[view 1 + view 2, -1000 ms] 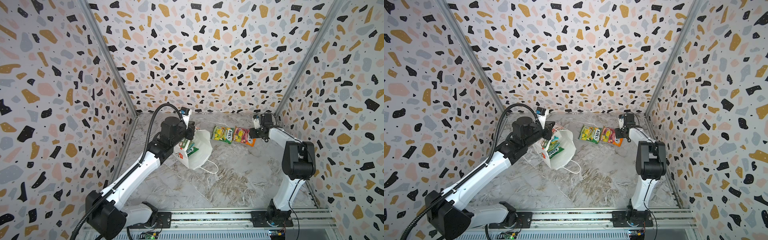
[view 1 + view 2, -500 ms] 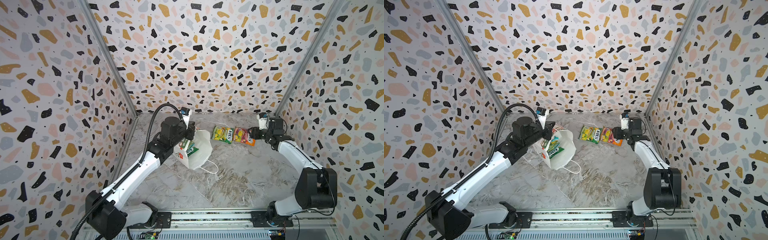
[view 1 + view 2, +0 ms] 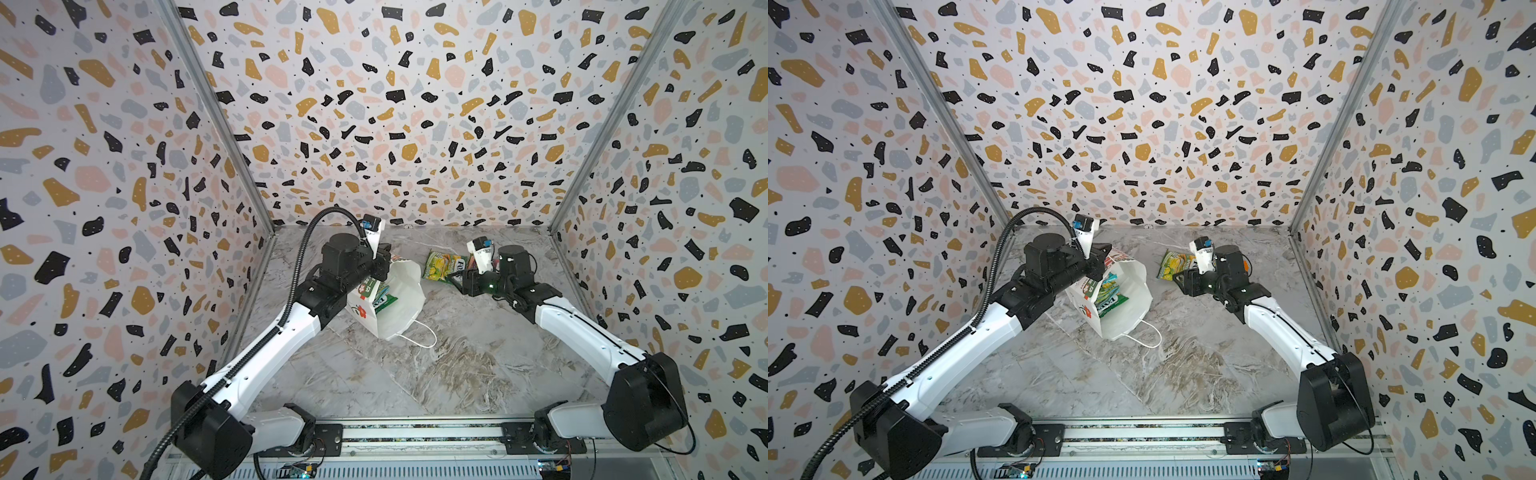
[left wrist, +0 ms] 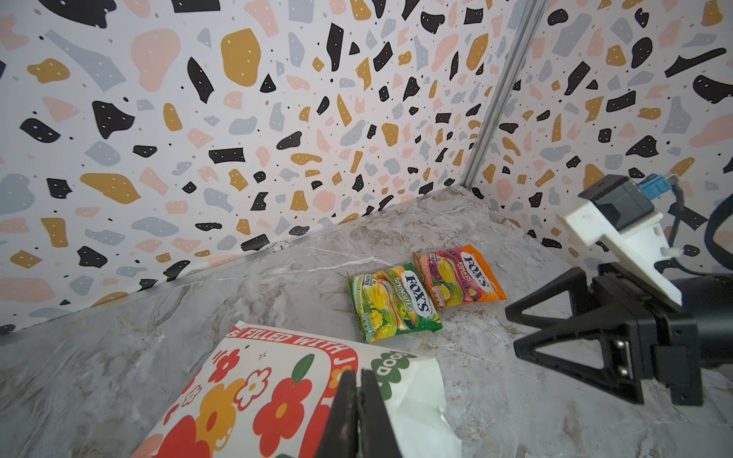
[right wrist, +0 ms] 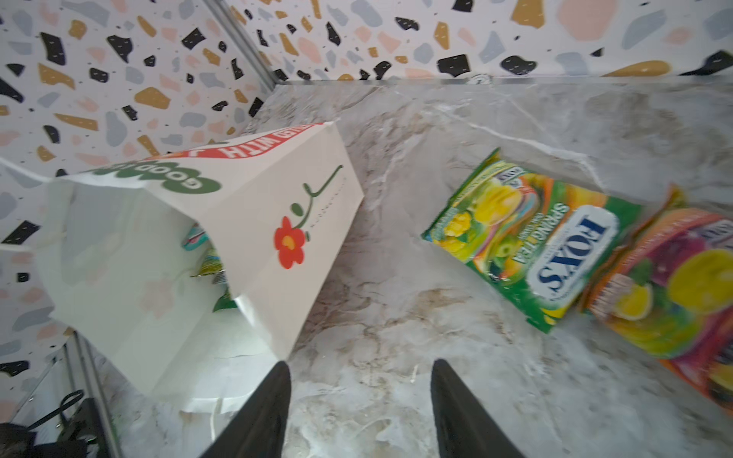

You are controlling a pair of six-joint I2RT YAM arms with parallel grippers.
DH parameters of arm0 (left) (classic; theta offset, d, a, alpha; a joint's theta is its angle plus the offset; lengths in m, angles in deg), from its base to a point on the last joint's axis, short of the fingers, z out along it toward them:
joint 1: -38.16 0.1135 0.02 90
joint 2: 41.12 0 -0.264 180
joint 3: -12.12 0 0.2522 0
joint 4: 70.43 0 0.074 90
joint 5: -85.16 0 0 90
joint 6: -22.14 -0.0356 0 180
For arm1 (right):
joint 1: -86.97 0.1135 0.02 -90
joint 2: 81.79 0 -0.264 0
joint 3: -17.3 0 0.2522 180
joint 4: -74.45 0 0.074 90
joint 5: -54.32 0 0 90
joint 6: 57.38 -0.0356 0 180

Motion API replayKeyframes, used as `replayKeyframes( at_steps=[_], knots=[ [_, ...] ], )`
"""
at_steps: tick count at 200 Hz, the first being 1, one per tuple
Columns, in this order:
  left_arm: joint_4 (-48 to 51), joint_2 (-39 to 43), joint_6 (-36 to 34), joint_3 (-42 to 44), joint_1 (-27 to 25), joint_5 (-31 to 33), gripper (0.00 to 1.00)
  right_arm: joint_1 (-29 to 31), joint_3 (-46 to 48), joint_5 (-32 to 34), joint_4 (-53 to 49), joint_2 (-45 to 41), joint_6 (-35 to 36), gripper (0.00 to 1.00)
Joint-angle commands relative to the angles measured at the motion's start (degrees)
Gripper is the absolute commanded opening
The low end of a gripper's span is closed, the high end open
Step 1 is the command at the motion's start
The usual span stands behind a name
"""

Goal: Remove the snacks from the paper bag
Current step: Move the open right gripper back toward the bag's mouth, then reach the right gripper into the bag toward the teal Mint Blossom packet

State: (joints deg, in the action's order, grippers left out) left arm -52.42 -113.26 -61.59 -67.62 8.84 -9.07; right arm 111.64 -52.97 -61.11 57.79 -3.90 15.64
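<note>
Left claw (image 4: 359, 410) together, clamped on an edge of the paper bag (image 3: 401, 303). The bag leans tilted on the counter (image 3: 457, 374), mouth open. Green and teal packets (image 3: 1109, 296) show inside the bag. A green-yellow packet (image 4: 394, 307) and an orange packet (image 4: 460, 277) lie touching on the counter, near the bag. Right claw (image 5: 360, 363) apart, empty, between the bag and those two packets.
</note>
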Motion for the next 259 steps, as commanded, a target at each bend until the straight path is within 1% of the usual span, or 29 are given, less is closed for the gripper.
replayKeyframes(
  at_steps=[1,33,62,100,115,138,190,212,259],
  knots=[
    [-3.6,-0.1,0.6,0.8,0.0,0.1,0.00,4.0,-0.3,-2.1,2.8,-1.8,-2.9,0.58],
    [-4.9,0.6,1.3,1.5,0.0,1.9,0.00,10.4,-1.1,-4.0,4.4,0.0,-3.3,0.55],
    [-5.9,0.7,2.0,2.1,0.0,2.1,0.00,16.1,-2.7,-3.5,4.0,3.3,-3.7,0.53],
    [-6.0,0.5,2.4,2.0,0.0,2.0,0.00,21.0,-3.4,-2.8,7.1,7.8,-6.3,0.49],
    [-6.0,0.5,2.6,1.9,0.0,1.9,0.00,21.6,-3.9,-2.5,8.0,9.8,-8.0,0.48],
    [-6.1,0.5,2.6,2.0,0.0,1.4,0.00,21.7,-5.0,-2.1,10.0,13.4,-12.7,0.46],
    [-6.1,0.5,2.5,2.0,0.0,0.8,0.00,21.8,-12.7,-2.6,11.7,23.1,-19.5,0.41],
    [-6.1,0.5,2.5,2.0,0.0,0.5,0.00,21.7,-15.6,-1.4,12.1,25.7,-22.7,0.40],
    [-5.8,0.4,2.2,1.7,-0.1,-0.2,0.00,21.7,-17.0,-1.7,21.8,29.3,-32.7,0.39]
  ],
)
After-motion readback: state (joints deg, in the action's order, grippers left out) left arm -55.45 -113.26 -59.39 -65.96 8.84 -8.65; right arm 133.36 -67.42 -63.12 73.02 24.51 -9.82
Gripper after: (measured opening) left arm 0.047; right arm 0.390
